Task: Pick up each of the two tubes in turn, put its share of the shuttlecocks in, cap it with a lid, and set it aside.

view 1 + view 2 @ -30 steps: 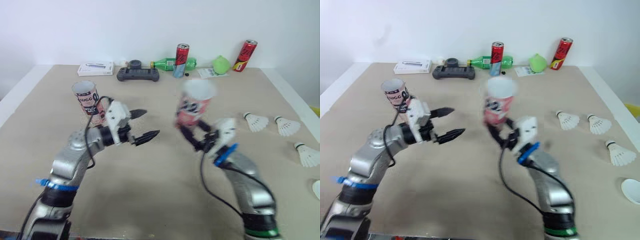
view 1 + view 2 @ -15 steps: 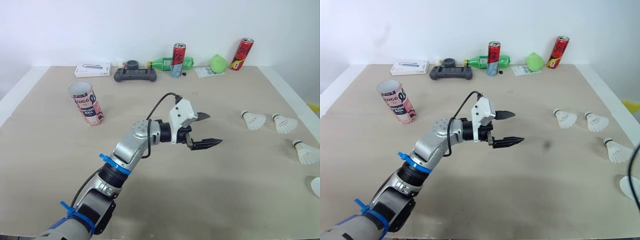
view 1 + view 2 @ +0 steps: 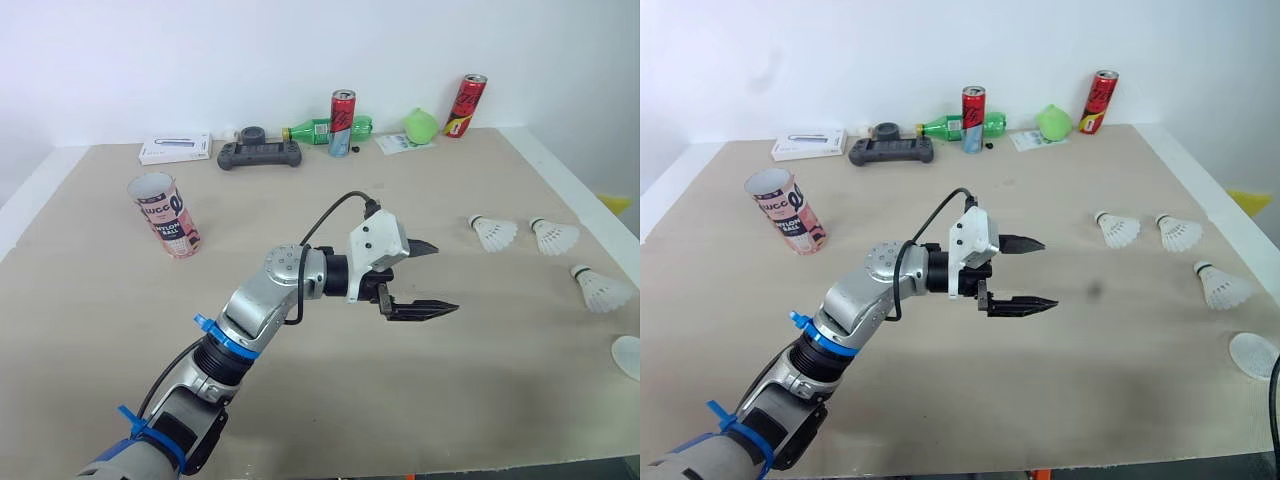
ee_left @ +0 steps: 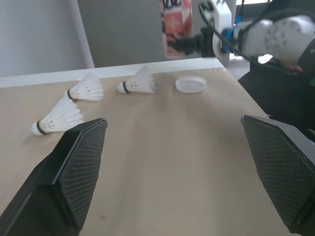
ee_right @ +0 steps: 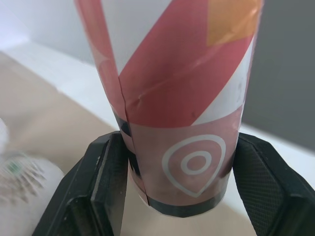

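Right gripper grips the red-and-white cardboard tube near its base, held aloft beyond the shuttlecocks. Left gripper hangs over mid-table, jaws wide and empty. Assessment: the tube is light, thin-walled and crushable, so a moderate squeeze low down suits.

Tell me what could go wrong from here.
1. The right gripper clamps the held tube only near its bottom end, so it may tilt or slip during loading.
2. The left gripper, jaws open and empty, has to fetch the shuttlecocks lying on their sides near the right edge of the table. A nudge could roll one off.
3. The lid sits close to that edge too.
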`<move>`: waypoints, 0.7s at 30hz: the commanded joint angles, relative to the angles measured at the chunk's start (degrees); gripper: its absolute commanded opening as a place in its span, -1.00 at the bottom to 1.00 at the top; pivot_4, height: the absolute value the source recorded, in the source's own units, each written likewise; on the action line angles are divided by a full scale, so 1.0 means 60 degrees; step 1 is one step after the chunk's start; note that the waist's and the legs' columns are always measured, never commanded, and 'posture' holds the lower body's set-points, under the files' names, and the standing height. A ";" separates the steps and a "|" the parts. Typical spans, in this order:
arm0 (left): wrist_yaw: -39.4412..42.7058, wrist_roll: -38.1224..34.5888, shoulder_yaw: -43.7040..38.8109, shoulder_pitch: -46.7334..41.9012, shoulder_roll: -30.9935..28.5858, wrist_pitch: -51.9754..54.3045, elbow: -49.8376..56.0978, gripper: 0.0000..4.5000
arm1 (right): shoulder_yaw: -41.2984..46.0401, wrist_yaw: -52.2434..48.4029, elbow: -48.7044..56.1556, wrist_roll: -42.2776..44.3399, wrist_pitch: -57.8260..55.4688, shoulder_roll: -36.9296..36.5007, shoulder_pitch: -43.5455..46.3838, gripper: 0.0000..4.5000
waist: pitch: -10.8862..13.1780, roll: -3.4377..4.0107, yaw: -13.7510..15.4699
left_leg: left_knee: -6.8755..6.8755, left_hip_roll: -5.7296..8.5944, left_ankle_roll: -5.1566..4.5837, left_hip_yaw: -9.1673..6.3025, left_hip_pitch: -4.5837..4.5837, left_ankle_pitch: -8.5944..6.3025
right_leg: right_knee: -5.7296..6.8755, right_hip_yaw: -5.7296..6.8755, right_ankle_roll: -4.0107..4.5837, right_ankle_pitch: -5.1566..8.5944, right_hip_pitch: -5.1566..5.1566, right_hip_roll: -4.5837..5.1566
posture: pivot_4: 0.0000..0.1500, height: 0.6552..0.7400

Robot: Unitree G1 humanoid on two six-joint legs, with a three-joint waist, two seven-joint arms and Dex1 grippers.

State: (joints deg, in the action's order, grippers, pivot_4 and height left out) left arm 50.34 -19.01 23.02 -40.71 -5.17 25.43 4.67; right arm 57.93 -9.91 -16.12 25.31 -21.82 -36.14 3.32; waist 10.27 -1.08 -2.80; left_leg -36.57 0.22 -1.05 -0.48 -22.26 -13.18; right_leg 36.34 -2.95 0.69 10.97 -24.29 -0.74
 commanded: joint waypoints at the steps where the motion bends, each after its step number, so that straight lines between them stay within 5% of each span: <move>1: -0.0132 -0.0070 -0.0089 0.0077 0.0022 0.0083 0.0548 1.00 | -0.0135 -0.0028 -0.1149 -0.0271 0.1093 -0.0615 0.0291 0.38 | -0.0002 0.0004 0.0002 | 0.0000 0.0010 -0.0001 0.0002 0.0002 0.0000 | 0.0000 -0.0021 -0.0001 0.0000 0.0000 -0.0001 | 1.00 0.94; 14: -0.0282 -0.0093 -0.0093 0.0148 -0.0009 0.0206 0.0728 1.00 | -0.0818 0.0127 -0.1603 -0.0251 0.2022 -0.0341 -0.0072 0.38 | -0.0001 0.0002 0.0004 | -0.0001 0.0046 -0.0011 0.0025 -0.0005 -0.0006 | -0.0002 -0.0114 -0.0054 0.0002 0.0003 0.0000 | 1.00 0.94; 18: -0.0245 -0.0125 -0.0079 0.0159 -0.0015 0.0221 0.0725 1.00 | -0.0756 0.0125 -0.1352 -0.0060 0.1995 -0.0296 -0.0235 0.98 | -0.0001 0.0002 0.0004 | -0.0001 0.0047 -0.0011 0.0025 -0.0005 -0.0006 | -0.0002 -0.0115 -0.0054 0.0002 0.0004 0.0000 | 1.00 0.94; 21: -0.0225 -0.0130 -0.0063 0.0162 0.0000 0.0205 0.0685 1.00 | -0.0650 0.0108 -0.1182 0.0107 0.2008 -0.0271 -0.0365 0.98 | -0.0002 0.0003 0.0003 | -0.0001 0.0049 -0.0011 0.0028 -0.0006 -0.0006 | -0.0002 -0.0121 -0.0055 0.0002 0.0004 0.0000 | 1.00 0.94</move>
State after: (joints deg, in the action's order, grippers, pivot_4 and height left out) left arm 48.91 -19.12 23.01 -39.73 -5.45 26.78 6.35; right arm 52.41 -9.54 -26.03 24.84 -10.60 -37.22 1.21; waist 10.26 -1.06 -2.78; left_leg -36.57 0.52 -1.11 -0.32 -22.30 -13.22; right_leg 36.33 -3.67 0.36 10.98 -24.27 -0.74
